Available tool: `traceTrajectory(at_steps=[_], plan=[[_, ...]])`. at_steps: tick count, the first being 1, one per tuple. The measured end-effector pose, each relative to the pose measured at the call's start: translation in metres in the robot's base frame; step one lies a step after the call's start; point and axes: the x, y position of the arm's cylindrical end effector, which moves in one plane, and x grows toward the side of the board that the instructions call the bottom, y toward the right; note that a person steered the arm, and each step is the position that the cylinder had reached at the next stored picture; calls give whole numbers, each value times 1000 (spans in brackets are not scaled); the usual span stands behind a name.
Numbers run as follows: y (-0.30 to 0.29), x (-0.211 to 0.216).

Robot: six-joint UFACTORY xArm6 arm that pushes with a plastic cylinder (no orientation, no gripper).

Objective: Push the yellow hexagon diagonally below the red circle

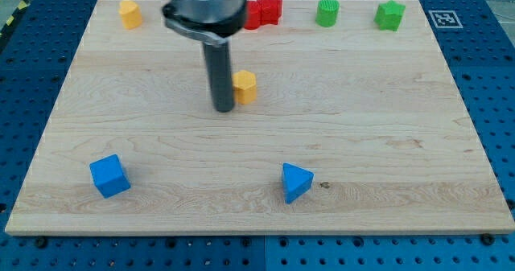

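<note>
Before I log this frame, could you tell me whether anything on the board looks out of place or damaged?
Nothing stands out. My tip sits just left of a yellow block near mid-board, which is ordinary for pushing. The wooden board looks intact, and all blocks rest flat on it.

The yellow hexagon [245,86] is a small upright block sitting flat on the tabletop [362,142], its left side partly hidden behind the rod. It lies below the red circle [253,14], nearly straight under it and well apart. The red circle stands at the tabletop's top edge, partly hidden.
</note>
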Motion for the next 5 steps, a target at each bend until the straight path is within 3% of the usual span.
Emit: traceTrajectory(at_steps=[1,3,5], plan=[[12,-40],[-17,-109],[13,-26]])
